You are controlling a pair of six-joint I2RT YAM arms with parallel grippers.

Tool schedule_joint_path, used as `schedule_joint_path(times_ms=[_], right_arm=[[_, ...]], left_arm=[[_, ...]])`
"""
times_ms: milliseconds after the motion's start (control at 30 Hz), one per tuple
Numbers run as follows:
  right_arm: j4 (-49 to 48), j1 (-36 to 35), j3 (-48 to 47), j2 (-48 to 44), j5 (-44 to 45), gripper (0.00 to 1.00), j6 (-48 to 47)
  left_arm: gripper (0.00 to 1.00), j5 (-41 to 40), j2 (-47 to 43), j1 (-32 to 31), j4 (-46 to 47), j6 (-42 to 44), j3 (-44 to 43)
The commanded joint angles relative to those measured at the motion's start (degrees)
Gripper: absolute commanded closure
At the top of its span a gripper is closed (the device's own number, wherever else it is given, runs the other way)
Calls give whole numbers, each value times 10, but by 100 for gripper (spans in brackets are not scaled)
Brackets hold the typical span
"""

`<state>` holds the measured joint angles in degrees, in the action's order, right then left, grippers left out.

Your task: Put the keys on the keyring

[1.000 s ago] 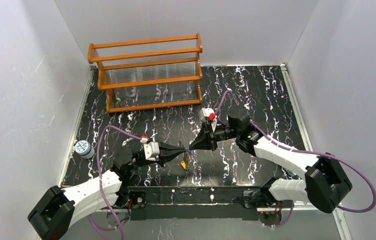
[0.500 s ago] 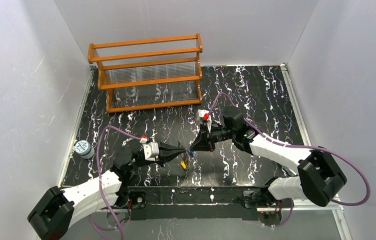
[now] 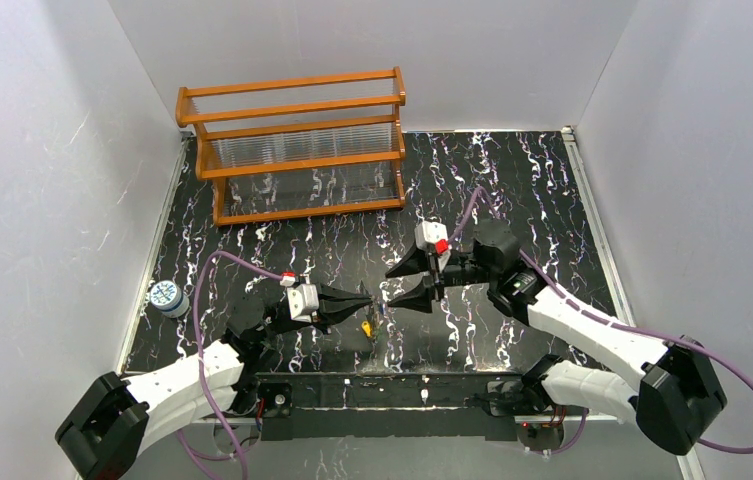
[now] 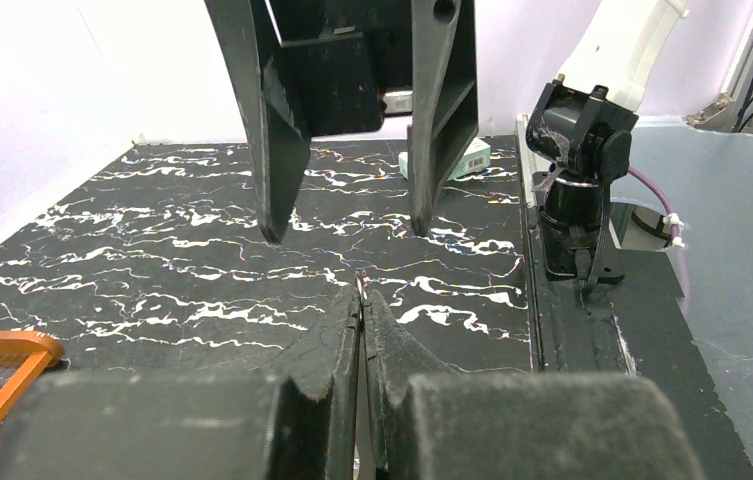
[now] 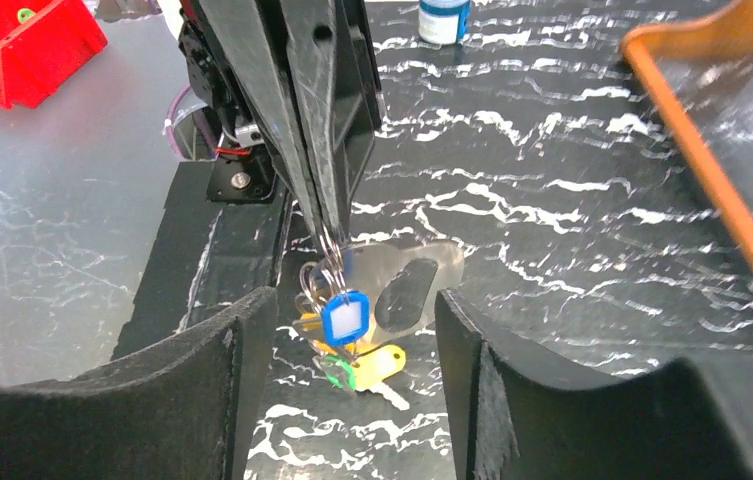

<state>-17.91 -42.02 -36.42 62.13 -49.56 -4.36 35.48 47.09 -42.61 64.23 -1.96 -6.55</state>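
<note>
- No text, brand or number can be read anywhere.
- The small jar [image 3: 167,297] has a blue-and-white printed top — too small to make out.

top view: tiny coloured-head metal keys [image 3: 367,326] too small to count, thin silvery wire keyring [image 5: 323,264] unresolvable there. right wrist: green key [image 5: 333,374] partly hidden behind yellow key [image 5: 343,320]; orange wooden rack [image 5: 712,172] blurred, cut by right edge.
</note>
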Motion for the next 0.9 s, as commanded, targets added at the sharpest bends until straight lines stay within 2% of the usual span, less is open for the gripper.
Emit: schedule_joint_path(times_ms=[0,67,167,300,433,633,800,867], right_arm=[[-54,-2,6,-16,-13,32,-23],[-80,-2,5,-5,-31,34,-1],[-108,-6,-3,19,-49,44,19],[-119,-13,-13,45,-58,51,27],[-124,-17,-14,57,-60,53,28],[-127,-21,-18,71,-68,70,31],[-135,-24,-19,78,-69,74,32],[-135,-24,-18,77,-69,80,30]], left_arm=[[100,7,-2,-3,30,2,-7],[100,9,-2,-2,30,1,-7],[100,8,-2,-2,30,2,-7],[100,9,-2,-3,30,1,-7],[100,8,-2,-2,31,1,-7],[100,12,-1,-2,30,1,-9],[100,12,-3,-3,30,0,-9],[100,11,-3,-2,30,-1,-9]])
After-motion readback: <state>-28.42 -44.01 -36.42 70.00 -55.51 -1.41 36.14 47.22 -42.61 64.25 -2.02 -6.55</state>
